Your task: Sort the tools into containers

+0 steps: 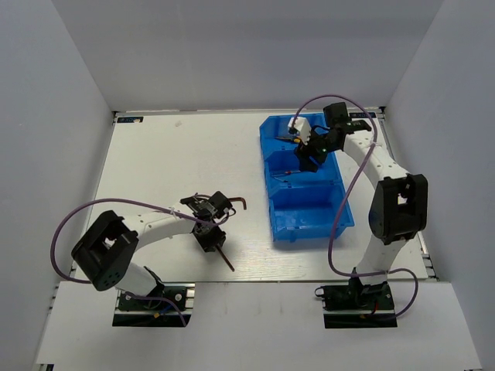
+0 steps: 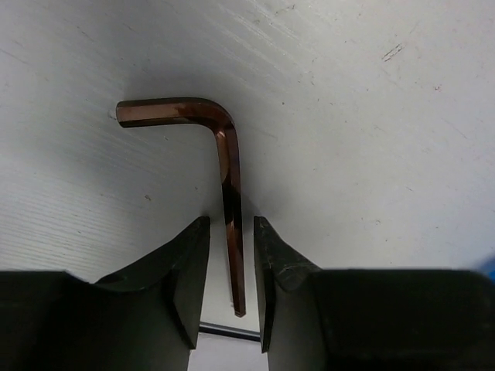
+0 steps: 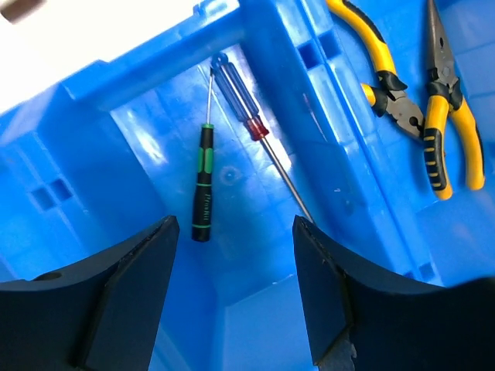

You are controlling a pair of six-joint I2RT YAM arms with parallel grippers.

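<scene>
The left gripper is parted, its fingers flanking the shank of a dark brown L-shaped hex key without touching it. The key lies on the white table. A second hex key lies near, farther right. The right gripper gapes above the bright blue plastic bin. One compartment holds a black-green screwdriver and a blue-red screwdriver. Its neighbour holds two yellow-handled pliers, partly cropped.

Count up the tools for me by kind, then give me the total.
Pliers: 2
Screwdrivers: 2
Hex keys: 2
Total: 6
</scene>
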